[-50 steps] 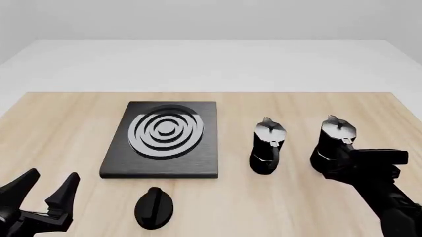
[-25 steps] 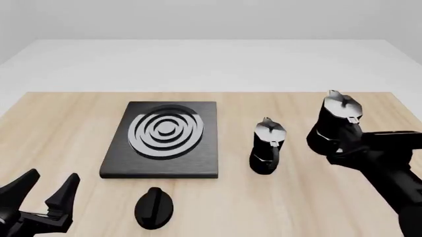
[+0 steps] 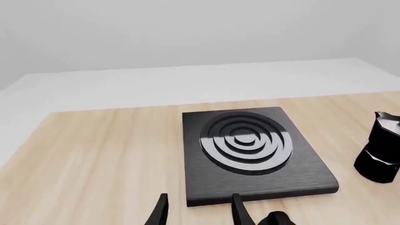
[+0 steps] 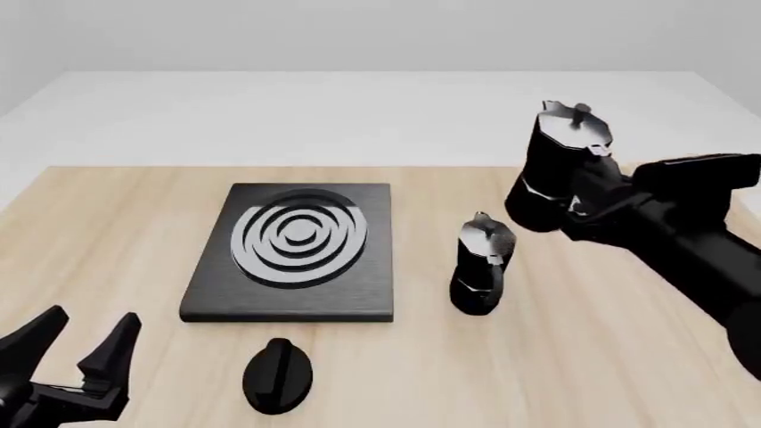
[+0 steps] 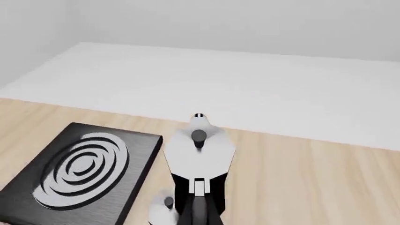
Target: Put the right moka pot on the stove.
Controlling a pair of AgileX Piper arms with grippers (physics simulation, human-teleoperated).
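Note:
The right moka pot [image 4: 551, 171], black with a silver lid, hangs in the air above the table's right side, tilted slightly. My right gripper [image 4: 580, 208] is shut on its handle side. In the right wrist view I look down on its lid [image 5: 200, 147]; my fingers show in front of it. The stove [image 4: 296, 252] lies flat to the left of centre, with nothing on its burner rings [image 4: 298, 234], and also shows in the wrist views [image 3: 250, 154] [image 5: 80, 174]. My left gripper [image 4: 84, 346] is open and empty at the near left; its fingertips [image 3: 238, 212] show.
The second moka pot [image 4: 480, 266] stands on the wooden table [image 4: 594, 374] between the stove and the lifted pot; it also shows in the left wrist view [image 3: 381, 151] and the right wrist view [image 5: 162, 212]. A black oval knob [image 4: 278, 375] lies in front of the stove.
My right gripper has lifted the right moka pot off the table, carrying it up and a little leftward. The left arm has barely moved.

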